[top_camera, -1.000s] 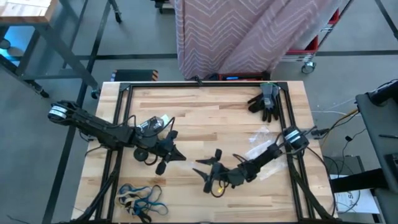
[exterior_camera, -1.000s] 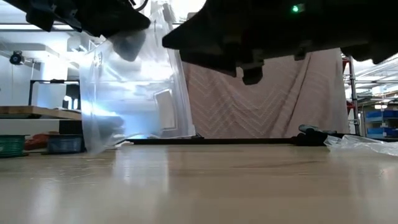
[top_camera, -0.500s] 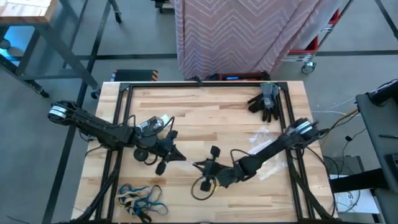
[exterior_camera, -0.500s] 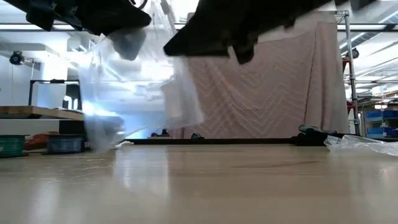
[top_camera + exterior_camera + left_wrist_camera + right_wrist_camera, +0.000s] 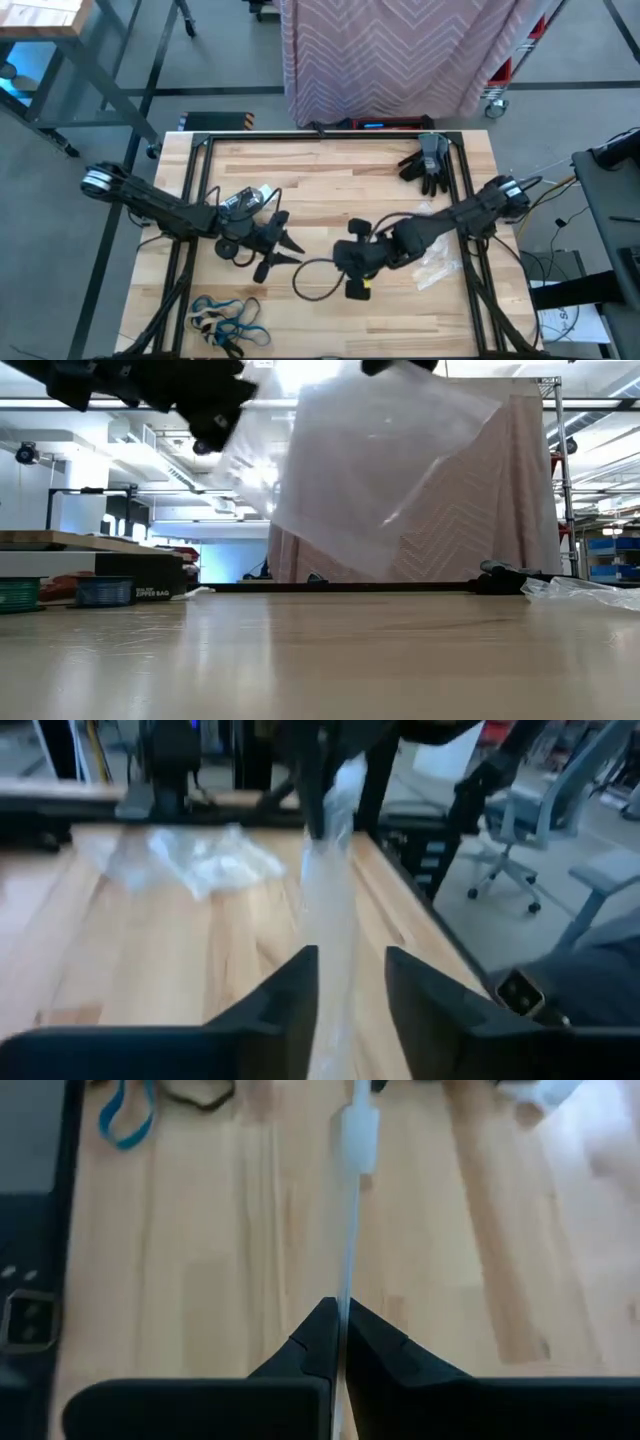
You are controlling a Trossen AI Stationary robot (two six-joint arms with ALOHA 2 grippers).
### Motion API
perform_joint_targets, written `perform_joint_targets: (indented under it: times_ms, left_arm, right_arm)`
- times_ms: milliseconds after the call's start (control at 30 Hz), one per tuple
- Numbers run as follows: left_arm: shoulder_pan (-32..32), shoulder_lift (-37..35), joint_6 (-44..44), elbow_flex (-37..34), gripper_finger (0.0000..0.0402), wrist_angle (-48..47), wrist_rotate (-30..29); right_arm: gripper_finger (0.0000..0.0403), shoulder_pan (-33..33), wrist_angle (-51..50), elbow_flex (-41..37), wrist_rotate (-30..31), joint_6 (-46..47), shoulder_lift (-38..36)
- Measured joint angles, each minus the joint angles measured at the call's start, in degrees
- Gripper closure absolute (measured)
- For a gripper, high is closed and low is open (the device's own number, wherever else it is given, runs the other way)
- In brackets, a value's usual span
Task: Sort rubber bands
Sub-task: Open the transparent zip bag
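Taken from the table's centre in the high view, the rubber bands [image 5: 225, 318] lie in a loose heap of blue, tan and black loops at about 7 o'clock, near the front-left corner of the wooden table [image 5: 330, 185], well apart from both grippers; a blue loop and a dark loop also show far off in the right wrist view [image 5: 125, 1115]. The left gripper [image 5: 275, 247] sits at about 8 o'clock from centre, well above the table. In the left wrist view its fingers [image 5: 285, 995] stand spread, with a clear plastic bag [image 5: 330, 910] passing through the gap between them; whether the bag touches either finger cannot be told. The right gripper [image 5: 357, 262] sits just right of centre, at about 5 o'clock. Its jaws are pressed together, pinching the thin edge of the clear plastic bag [image 5: 352, 1190], which runs edge-on straight ahead from the fingertips. In the low view the bag [image 5: 385, 470] hangs as a wide sheet above the tabletop. A second crumpled plastic bag [image 5: 435, 268] lies at 4 o'clock, beside the right arm. Dark work gloves [image 5: 428, 165] rest at about 2 o'clock, near the far-right corner.
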Motion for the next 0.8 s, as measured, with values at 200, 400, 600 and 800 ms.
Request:
perform_joint_targets:
  times_ms: [200, 400, 600, 800]
  left_arm:
    - [0.0, 4.1, 1.6, 0.0, 0.0228, 9.3, -0.2]
    - [0.1, 7.2, 3.7, 0.0, 0.0199, 15.4, -2.7]
    - [0.1, 8.8, 5.7, 0.0, 0.0194, 17.0, -3.3]
    - [0.1, 9.5, 6.8, 0.1, 0.021, 17.9, -3.3]
  right_arm:
    - [0.0401, -2.0, -3.3, 0.2, -3.7, -0.5, 0.8]
    - [0.0401, -2.3, -2.7, 0.2, -2.8, -3.0, 3.4]
    - [0.0401, -2.3, 0.2, 0.1, -2.8, -4.9, 4.5]
    - [0.0401, -2.3, 3.1, 0.1, -2.8, -5.0, 4.5]
